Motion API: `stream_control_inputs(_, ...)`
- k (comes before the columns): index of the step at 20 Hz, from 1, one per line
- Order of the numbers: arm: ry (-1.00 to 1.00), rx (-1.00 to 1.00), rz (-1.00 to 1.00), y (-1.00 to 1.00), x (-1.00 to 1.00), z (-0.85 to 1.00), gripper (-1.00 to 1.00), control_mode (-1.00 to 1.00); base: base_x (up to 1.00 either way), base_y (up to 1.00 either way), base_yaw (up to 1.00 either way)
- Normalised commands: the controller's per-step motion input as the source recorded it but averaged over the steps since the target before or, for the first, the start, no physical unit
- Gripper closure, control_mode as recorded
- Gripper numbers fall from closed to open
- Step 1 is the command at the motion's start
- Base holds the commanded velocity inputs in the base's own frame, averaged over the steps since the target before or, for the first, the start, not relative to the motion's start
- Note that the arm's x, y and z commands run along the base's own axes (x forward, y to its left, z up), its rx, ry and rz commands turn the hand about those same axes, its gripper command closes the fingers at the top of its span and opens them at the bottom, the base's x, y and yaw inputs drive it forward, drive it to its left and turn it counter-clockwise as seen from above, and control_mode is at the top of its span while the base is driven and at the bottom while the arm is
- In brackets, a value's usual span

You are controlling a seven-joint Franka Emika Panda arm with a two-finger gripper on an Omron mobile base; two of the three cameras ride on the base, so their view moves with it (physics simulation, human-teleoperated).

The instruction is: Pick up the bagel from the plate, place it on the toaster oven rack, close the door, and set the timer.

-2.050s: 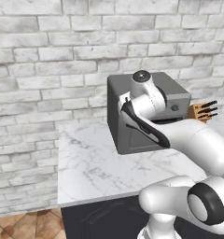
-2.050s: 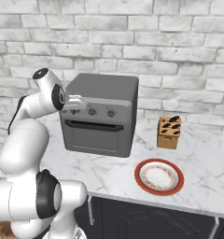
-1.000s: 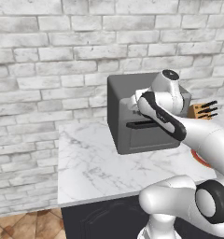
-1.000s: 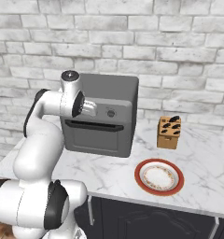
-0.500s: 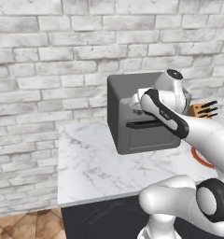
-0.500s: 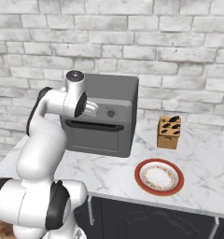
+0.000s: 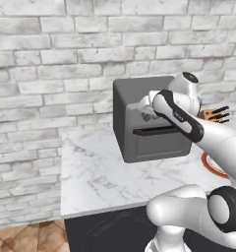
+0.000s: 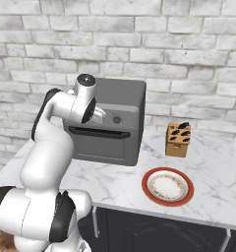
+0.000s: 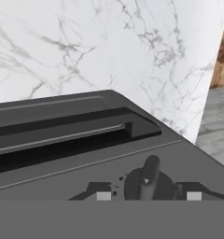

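The dark grey toaster oven (image 8: 121, 101) stands on the counter with its door (image 8: 101, 145) shut, the black bar handle (image 7: 154, 130) across the top of it. The rack and the bagel are hidden. The red-rimmed white plate (image 8: 167, 186) lies bare to the oven's right. My gripper (image 8: 98, 114) is up against the control panel above the door. In the hand view the gripper (image 9: 149, 196) stands open, one fingertip on each side of a dark knob (image 9: 149, 179). I cannot tell whether the fingers touch it.
A wooden knife block (image 8: 178, 139) stands behind the plate, right of the oven. White marble counter (image 7: 95, 172) stretches to the oven's left and front, with a brick wall behind. The counter's front edge drops to dark cabinets.
My hand has slid a little to the right along the oven's control panel, closer to the knob. The door stays shut and the jaws keep the same width.
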Motion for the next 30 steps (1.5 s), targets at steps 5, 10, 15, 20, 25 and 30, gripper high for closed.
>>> stream_control_inputs(5, 0.00, 0.15, 0.00, -0.63, 0.00, 0.00, 1.00, -1.00, 0.00, 0.00, 0.00)
stream_control_inputs(10, 0.00, 0.13, 0.00, -0.51, 0.00, -0.03, 1.00, -1.00, 0.00, 0.00, 0.00)
stream_control_inputs(15, 0.00, 0.09, 0.00, -0.34, 0.00, -0.10, 1.00, -1.00, 0.00, 0.00, 0.00)
stream_control_inputs(20, 0.00, 0.04, 0.00, -0.13, 0.00, -0.05, 1.00, -1.00, 0.00, 0.00, 0.00)
stream_control_inputs(25, 0.00, 0.00, 0.00, 0.00, 0.00, 0.02, 1.00, -1.00, 0.00, 0.00, 0.00)
stream_control_inputs(30, -0.01, 0.00, 0.00, 0.11, -0.01, 0.17, 1.00, -1.00, 0.00, 0.00, 0.00)
